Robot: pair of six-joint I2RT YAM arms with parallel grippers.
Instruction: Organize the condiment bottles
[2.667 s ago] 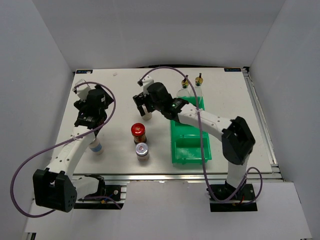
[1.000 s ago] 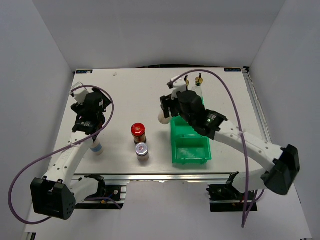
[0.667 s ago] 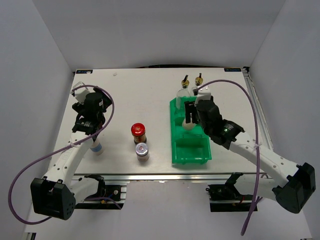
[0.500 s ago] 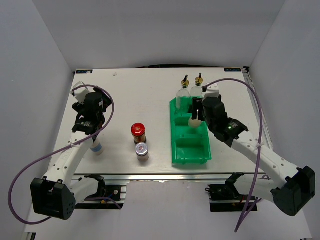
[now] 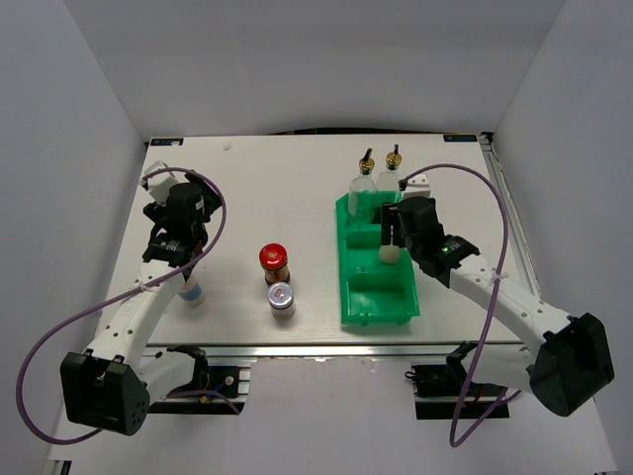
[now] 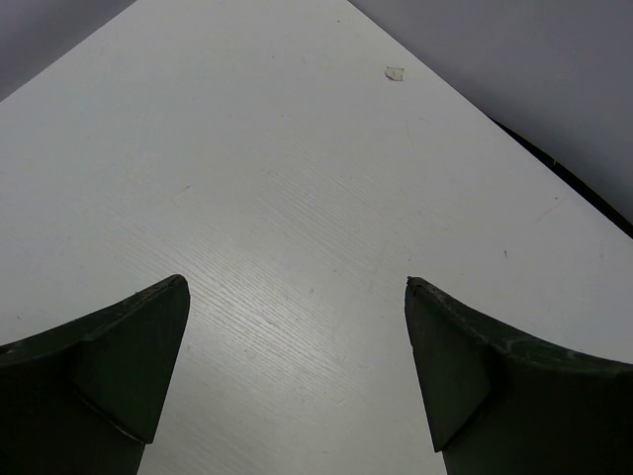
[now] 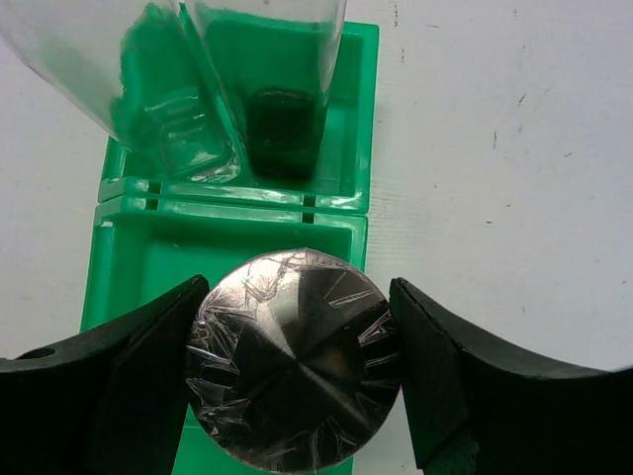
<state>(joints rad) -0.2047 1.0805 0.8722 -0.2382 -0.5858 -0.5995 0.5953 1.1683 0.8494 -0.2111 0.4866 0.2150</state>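
Note:
My right gripper (image 5: 391,237) is shut on a short silver-lidded jar (image 7: 294,371), with a finger (image 7: 445,381) on each side of the lid. It holds the jar over the middle compartment of the green bin (image 5: 348,297). Two tall clear glass bottles (image 5: 365,180) (image 5: 393,172) with gold-black spouts stand in the bin's far compartment; their bases also show in the right wrist view (image 7: 173,89) (image 7: 287,99). A red-capped jar (image 5: 273,260) and a silver-lidded jar (image 5: 282,297) stand mid-table. Another short jar (image 5: 191,292) stands partly under the left arm. My left gripper (image 5: 170,203) is open and empty above bare table (image 6: 297,247).
The bin's near compartment (image 5: 381,297) holds nothing. The bin's green wall (image 7: 138,257) lies under the held jar. The table's right edge (image 5: 514,237) has a metal rail. Grey walls enclose the table on three sides.
My right arm has carried the silver-lidded jar from the table's middle rightward over the bin and is still moving above its middle compartment. The left arm has barely moved.

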